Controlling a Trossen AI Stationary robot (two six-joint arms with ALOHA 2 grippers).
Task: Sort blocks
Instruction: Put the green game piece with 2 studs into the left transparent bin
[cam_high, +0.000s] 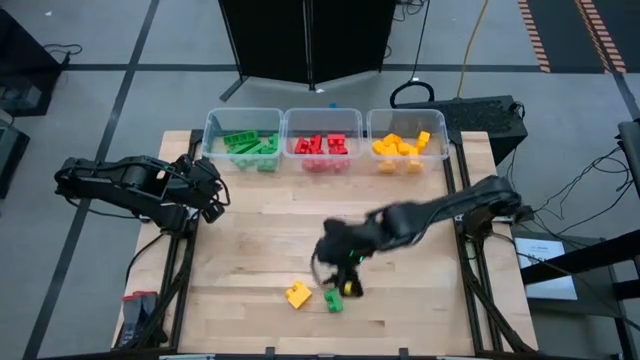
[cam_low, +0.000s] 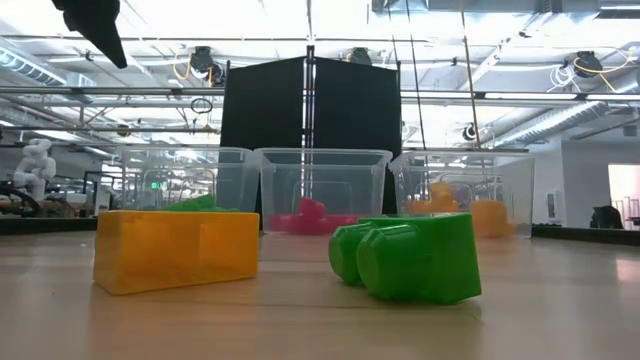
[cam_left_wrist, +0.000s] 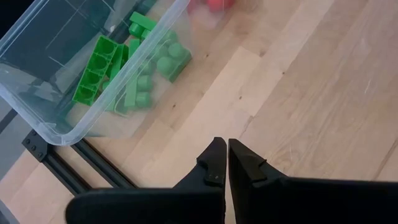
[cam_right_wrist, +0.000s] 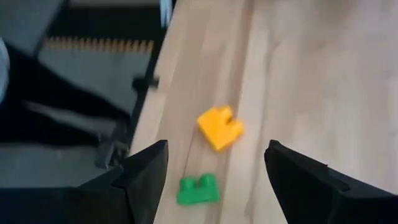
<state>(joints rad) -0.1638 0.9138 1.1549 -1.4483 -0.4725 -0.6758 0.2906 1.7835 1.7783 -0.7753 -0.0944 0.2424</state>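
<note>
The right gripper (cam_right_wrist: 214, 171) hangs with its fingers spread wide and nothing between them, above the yellow block (cam_high: 298, 294) and the green block (cam_high: 333, 301), which lie close together on the wooden table (cam_high: 260, 240) near its front edge, well apart from the three clear bins (cam_high: 325, 140) along the far edge. The right arm reaches in from the table's right side toward those two blocks. The left gripper (cam_left_wrist: 225, 163) has its fingers pressed together on nothing, hovering over bare wood just beside the bin of green blocks (cam_left_wrist: 124, 68).
</note>
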